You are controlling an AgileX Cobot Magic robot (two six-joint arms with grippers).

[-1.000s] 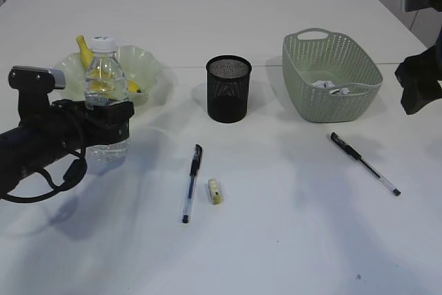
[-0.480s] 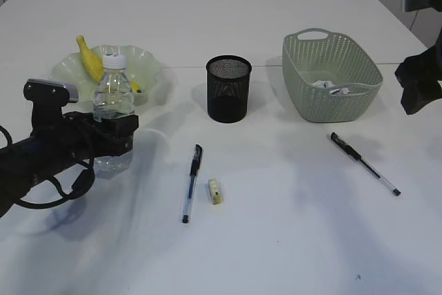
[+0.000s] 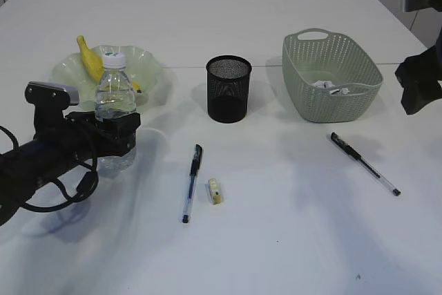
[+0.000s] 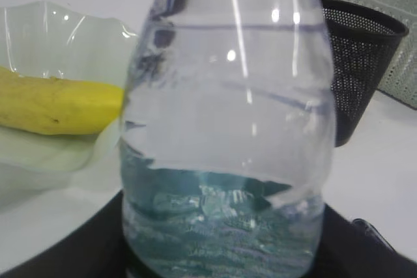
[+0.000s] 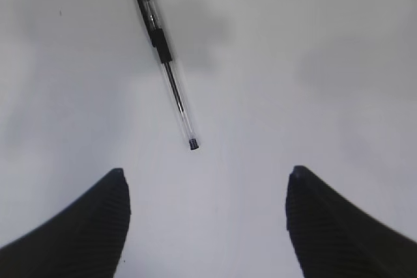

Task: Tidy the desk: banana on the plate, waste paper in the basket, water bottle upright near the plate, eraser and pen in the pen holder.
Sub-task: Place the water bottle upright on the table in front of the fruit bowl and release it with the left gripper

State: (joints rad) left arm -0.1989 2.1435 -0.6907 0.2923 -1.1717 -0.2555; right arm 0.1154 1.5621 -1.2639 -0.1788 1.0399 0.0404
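No readable label on bottle clamped by left claw; right claw apart.

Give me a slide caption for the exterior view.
Left gripper holds the water bottle upright beside the plate; two pens and an eraser remain on the desk.

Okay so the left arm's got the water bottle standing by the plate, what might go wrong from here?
The left gripper is shut on the water bottle, which stands upright right beside the plate. If the jaws open unevenly or the arm drags on retreat, the half-full bottle may tip, perhaps onto the plate holding the banana. Afterwards, the nearer pen and the eraser lie close together, so a grasp on one might nudge the other.
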